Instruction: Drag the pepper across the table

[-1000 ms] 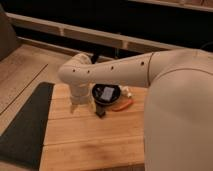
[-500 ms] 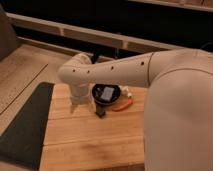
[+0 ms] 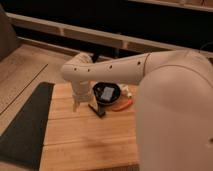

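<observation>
The pepper (image 3: pixel 121 106) is small, slender and orange-red. It lies on the light wooden table (image 3: pixel 85 140) just right of and in front of a black bowl (image 3: pixel 107 93). My white arm reaches in from the right, bends at the left and points down. My gripper (image 3: pixel 76 104) hangs well above the table's left part, left of the bowl and well apart from the pepper. No part of the pepper is hidden by the bowl's rim.
A dark flat rectangular block (image 3: pixel 97 110) lies on the table in front of the bowl. A white tube (image 3: pixel 127 90) lies behind the pepper. A dark grey mat (image 3: pixel 22 125) covers the floor left of the table. My arm's bulk covers the table's right side.
</observation>
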`<move>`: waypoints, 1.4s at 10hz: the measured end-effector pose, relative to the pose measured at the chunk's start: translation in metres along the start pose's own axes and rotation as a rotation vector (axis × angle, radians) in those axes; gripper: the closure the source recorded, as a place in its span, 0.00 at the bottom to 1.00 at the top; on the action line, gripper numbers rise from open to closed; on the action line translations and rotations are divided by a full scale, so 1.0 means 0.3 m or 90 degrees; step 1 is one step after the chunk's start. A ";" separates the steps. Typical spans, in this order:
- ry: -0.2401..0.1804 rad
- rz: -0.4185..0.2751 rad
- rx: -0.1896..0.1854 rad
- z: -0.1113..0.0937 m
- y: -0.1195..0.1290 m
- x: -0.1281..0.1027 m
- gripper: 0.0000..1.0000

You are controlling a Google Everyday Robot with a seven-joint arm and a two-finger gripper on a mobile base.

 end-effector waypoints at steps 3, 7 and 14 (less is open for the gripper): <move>-0.061 -0.012 0.019 -0.003 -0.169 -0.217 0.35; -0.074 -0.008 0.015 -0.010 -0.190 -0.243 0.35; -0.100 0.271 0.085 -0.016 -0.479 -0.227 0.35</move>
